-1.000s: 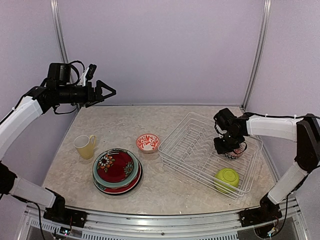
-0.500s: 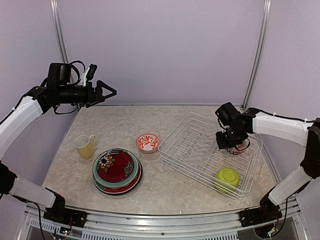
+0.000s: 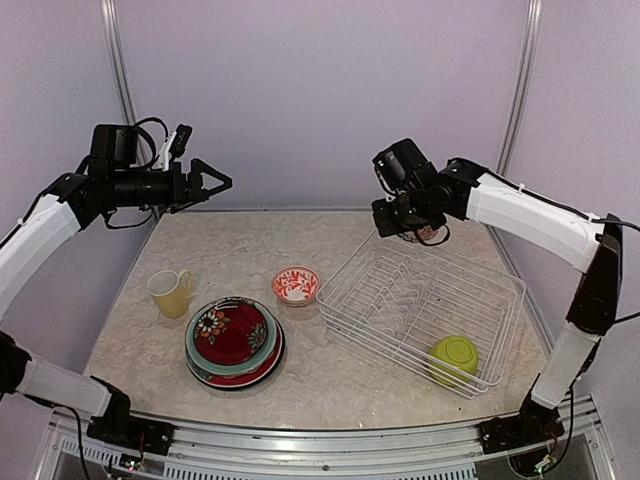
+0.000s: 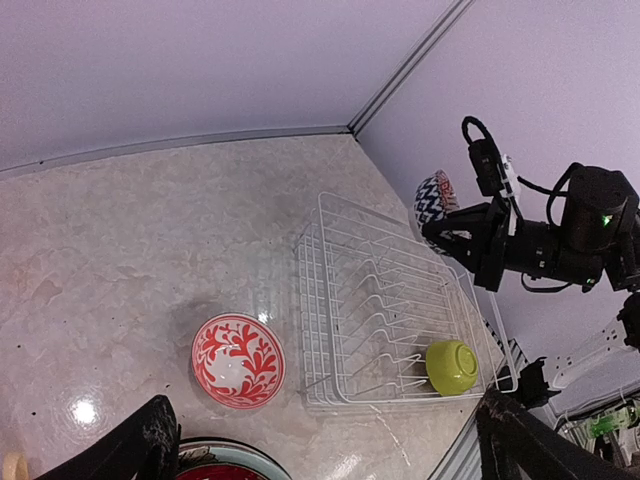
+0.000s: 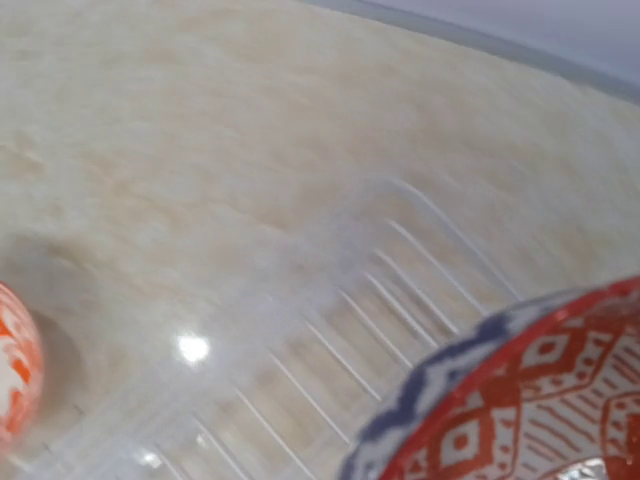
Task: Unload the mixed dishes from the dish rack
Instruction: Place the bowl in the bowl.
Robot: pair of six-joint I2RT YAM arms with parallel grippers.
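Note:
My right gripper (image 3: 408, 222) is shut on the blue-white bowl (image 3: 422, 236) and holds it in the air above the far left corner of the white wire dish rack (image 3: 400, 300). The bowl shows in the left wrist view (image 4: 432, 198), and its red-patterned inside fills the right wrist view's lower right (image 5: 530, 400); the fingers do not show there. A lime green bowl (image 3: 453, 358) lies upside down in the rack's near right corner. My left gripper (image 3: 215, 183) is open and empty, high above the table's far left.
On the table left of the rack sit a red-white bowl (image 3: 296, 285), a stack of floral plates (image 3: 233, 340) and a pale yellow mug (image 3: 171, 292). Walls close the back and both sides.
My right gripper has lifted the blue-white bowl out of the rack's right side and carried it up and left, over the rack's far left corner. The left arm has hardly moved.

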